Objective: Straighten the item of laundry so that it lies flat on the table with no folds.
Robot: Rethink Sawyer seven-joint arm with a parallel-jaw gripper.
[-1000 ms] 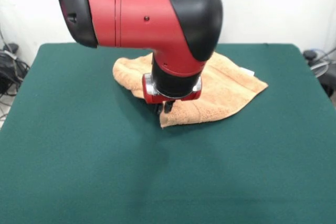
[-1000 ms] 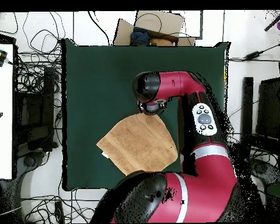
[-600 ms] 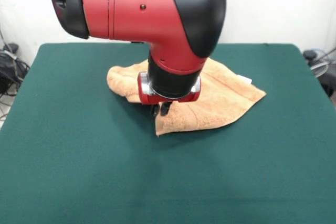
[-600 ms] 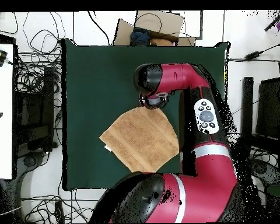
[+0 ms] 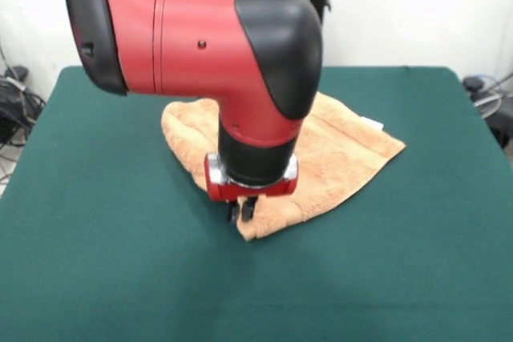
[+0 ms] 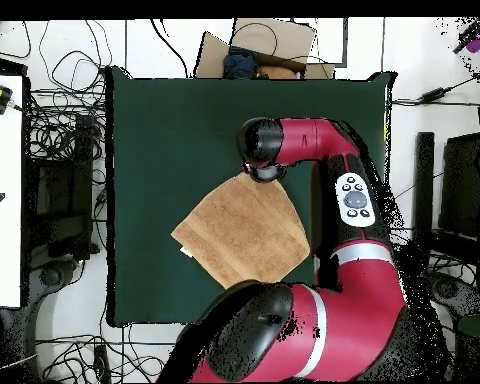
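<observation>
The robot's fingers [image 5: 242, 210] pinch nearly closed on the near corner of the orange-tan towel [image 5: 337, 150], which lies spread but rumpled on the green counter [image 5: 120, 278]. The bulky red arm [image 5: 200, 46] hides part of the cloth; cables [image 6: 54, 130] clutter the floor beside the counter.

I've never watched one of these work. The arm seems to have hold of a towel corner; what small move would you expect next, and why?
Probably a short further pull toward the table's open side, keeping low. The gripper sits at the towel's nearest corner, apparently pinching it, though the fingers are too hidden to be sure. The towel looks mostly spread out but lightly rumpled, so dragging that corner outward should help spread it flat.
</observation>
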